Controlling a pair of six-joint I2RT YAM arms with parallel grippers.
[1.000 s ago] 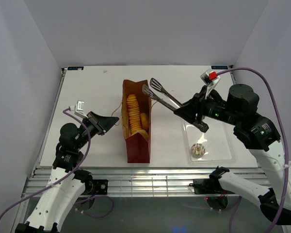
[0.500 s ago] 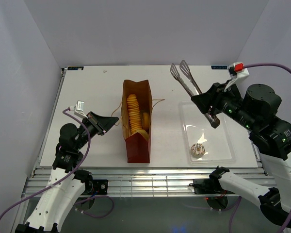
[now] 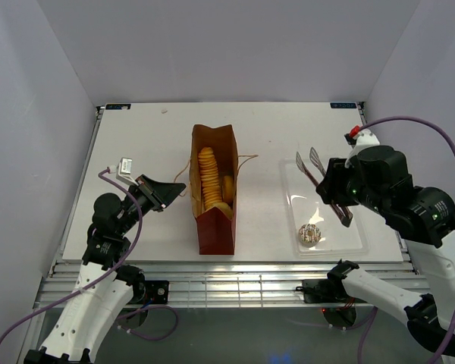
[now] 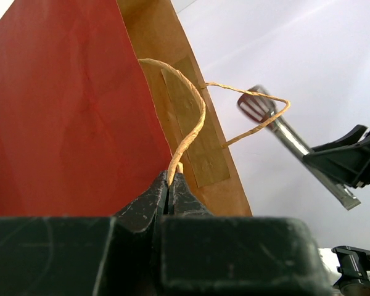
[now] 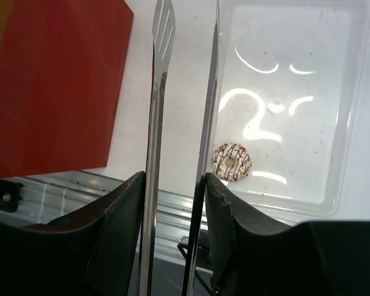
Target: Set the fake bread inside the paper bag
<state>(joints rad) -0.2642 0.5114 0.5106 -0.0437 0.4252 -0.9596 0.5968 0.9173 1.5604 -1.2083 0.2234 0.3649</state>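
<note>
The brown paper bag (image 3: pixel 214 220) sits mid-table with its mouth open. Inside it show the long ridged loaf (image 3: pixel 206 178) and a ring bun (image 3: pixel 226 186) of the fake bread. A small whitish streaked pastry (image 3: pixel 309 234) lies in the clear tray (image 3: pixel 353 231). My left gripper (image 3: pixel 178 187) is shut on the bag's twine handle (image 4: pixel 191 123), at the bag's left side (image 4: pixel 68 111). My right gripper (image 3: pixel 341 211) is shut on the metal tongs (image 3: pixel 312 168), which hang over the tray with nothing between their tips (image 5: pixel 162 37). The pastry (image 5: pixel 232 162) lies just in front of the tongs' tips.
The tray (image 5: pixel 351 92) lies at the right, near the table's front edge (image 3: pixel 235 262). The bag's red side (image 5: pixel 55 80) stands left of the tongs. White walls close in the table at the back and on both sides.
My right arm has swung the tongs from over the bag's mouth to the right and down over the tray. The left gripper and the bag have stayed put.
</note>
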